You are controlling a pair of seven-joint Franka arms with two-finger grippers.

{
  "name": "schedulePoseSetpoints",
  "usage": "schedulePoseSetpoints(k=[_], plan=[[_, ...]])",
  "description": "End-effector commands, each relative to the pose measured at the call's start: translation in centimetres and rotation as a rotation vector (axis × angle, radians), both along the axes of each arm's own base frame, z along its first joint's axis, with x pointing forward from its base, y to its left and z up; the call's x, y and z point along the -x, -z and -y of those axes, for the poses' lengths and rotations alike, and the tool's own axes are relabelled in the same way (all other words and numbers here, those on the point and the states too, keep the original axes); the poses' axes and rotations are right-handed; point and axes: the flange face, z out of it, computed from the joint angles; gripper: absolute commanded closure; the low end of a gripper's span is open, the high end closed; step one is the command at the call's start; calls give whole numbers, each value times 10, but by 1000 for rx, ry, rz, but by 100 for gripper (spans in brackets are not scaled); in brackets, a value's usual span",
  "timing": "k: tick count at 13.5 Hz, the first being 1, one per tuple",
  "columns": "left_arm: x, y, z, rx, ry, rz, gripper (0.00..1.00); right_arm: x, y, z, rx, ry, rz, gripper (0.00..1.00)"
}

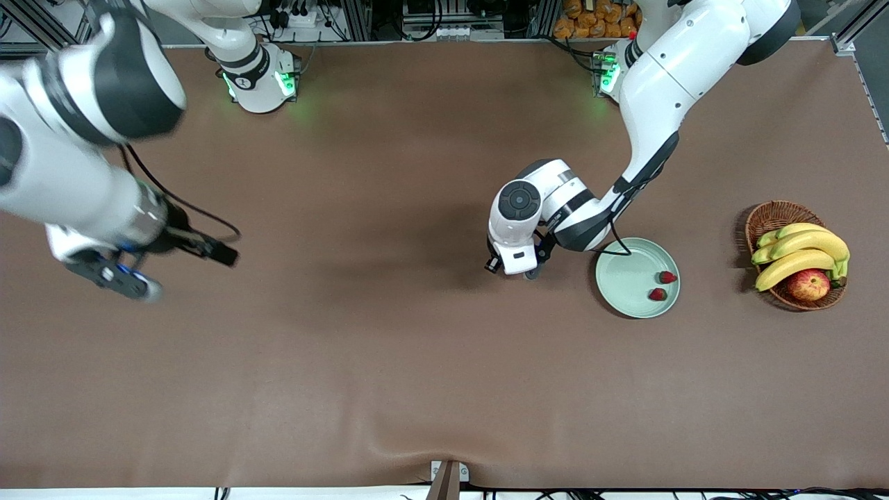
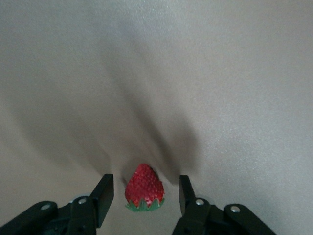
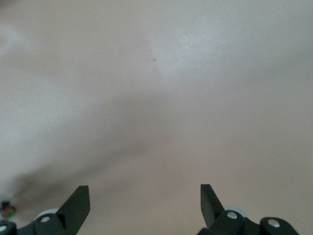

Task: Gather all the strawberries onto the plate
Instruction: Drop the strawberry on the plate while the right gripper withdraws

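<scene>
Step in hand: left gripper (image 2: 142,198) brackets the third strawberry (image 2: 144,188) on the table (image 1: 389,361), jaws narrowed, gaps showing; next, grasp, lift, carry to the plate (image 1: 625,278); right gripper (image 3: 145,203) draws away, jaws wide.

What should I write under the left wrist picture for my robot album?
The left gripper straddles a strawberry on the brown table, fingers not yet touching it.

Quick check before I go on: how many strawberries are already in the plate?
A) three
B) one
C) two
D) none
C: the front view shows two strawberries lying in the plate; a third strawberry sits on the table between the left gripper's fingers, not yet gripped.
</scene>
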Motion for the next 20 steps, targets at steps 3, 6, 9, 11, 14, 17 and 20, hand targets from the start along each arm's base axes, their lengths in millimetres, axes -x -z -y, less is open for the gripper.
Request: schedulePoseSetpoints(k=[3,6,9,11,14,17,20], plan=[[-7,5,0,7,3,23,100,51,-68,34,9,-79,29,0],[-32,-38,-25,-20,2,84,100,84,-77,38,21,-98,51,0],[-56,-76,-92,-98,124,52,100,85,-70,42,20,-149,54,0],[-66,-85,-135,-91,191,25,100,85,-67,43,20,-155,54,0],[-73,-77,-190,-72,347,-23,100,84,-64,42,19,-155,66,0],[-79,-65,-235,-60,474,-62,100,79,-64,61,-40,-105,82,0],[-86,-59,-270,-38,573,-80,44,73,-67,104,-93,-183,111,0]])
